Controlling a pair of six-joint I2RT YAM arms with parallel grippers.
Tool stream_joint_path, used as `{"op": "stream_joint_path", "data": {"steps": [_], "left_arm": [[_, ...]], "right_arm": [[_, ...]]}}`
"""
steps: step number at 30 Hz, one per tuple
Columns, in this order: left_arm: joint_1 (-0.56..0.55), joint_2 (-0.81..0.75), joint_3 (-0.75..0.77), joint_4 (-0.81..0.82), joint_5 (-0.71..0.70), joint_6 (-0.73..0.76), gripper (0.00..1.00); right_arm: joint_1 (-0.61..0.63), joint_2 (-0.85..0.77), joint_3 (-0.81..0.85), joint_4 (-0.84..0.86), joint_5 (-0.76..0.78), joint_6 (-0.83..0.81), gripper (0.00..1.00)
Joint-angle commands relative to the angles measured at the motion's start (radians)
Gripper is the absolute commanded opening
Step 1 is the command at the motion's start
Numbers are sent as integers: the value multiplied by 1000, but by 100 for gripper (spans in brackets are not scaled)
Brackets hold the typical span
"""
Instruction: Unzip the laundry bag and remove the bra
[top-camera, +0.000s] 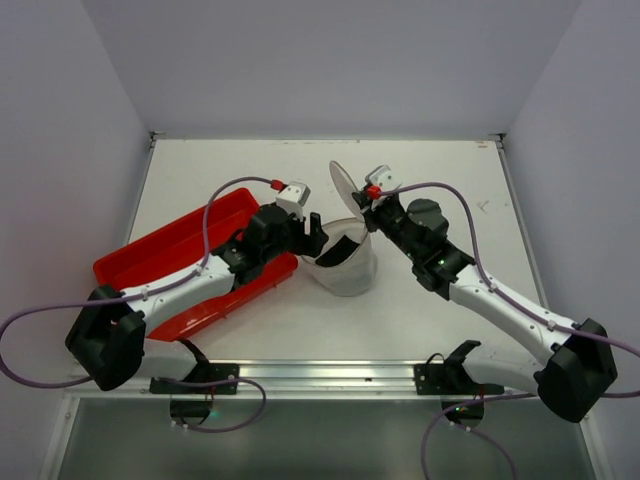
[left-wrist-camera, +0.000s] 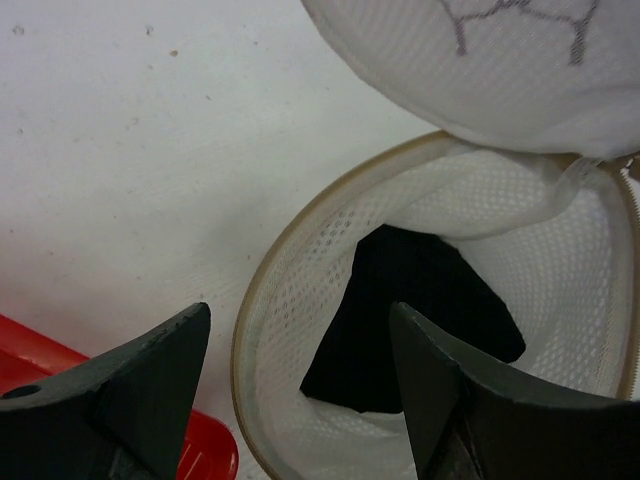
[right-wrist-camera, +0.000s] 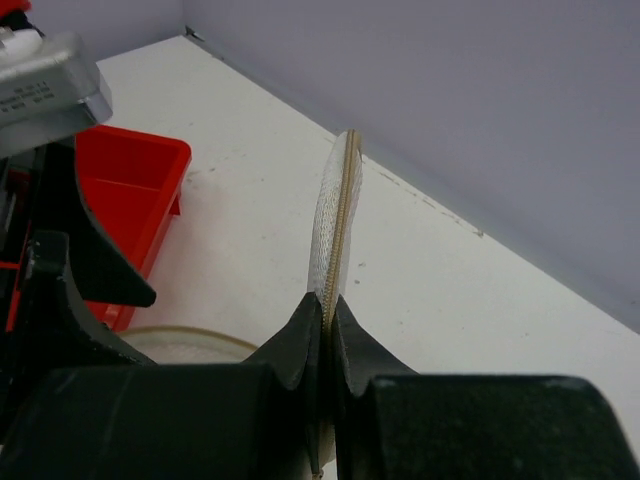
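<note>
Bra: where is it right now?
In the top view the bra lies inside the open laundry bag at table centre, right of the red tray, with the open left pincer at its left rim.

I see a round white laundry bag of translucent open-weave mesh cloth. Inside it, the black bra looks like soft, matt fabric. The rectangular red tray is glossy plastic, and the white tabletop is matt and faintly speckled.
</note>
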Motion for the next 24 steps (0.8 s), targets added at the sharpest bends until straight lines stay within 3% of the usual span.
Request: {"op": "stream_joint_path", "data": {"steps": [1,7,16,19,22,23,24], "left_arm": [[8,6,40,-23,44,21,76],[8,15,43,-74,-33,54,77],[31,101,86,-57,65,63,77],[37,127,92,-43,124,63,70],[42,135,92,-41,127,58,56],[45,132,92,-42,125,58,39],[46,126,92,-34,121,58,29]], "right_arm": [[0,-47,14,85,13,11,0],[0,-70,-5,101,1,23,0],[0,-96,-29,106,2,24,0],[0,-101,-35,111,-1,34,0],[-2,-106,-45,120,2,40,0],[-2,-106,-48,123,11,43,0],[-3,-107,-52,128,18,47,0]]}}
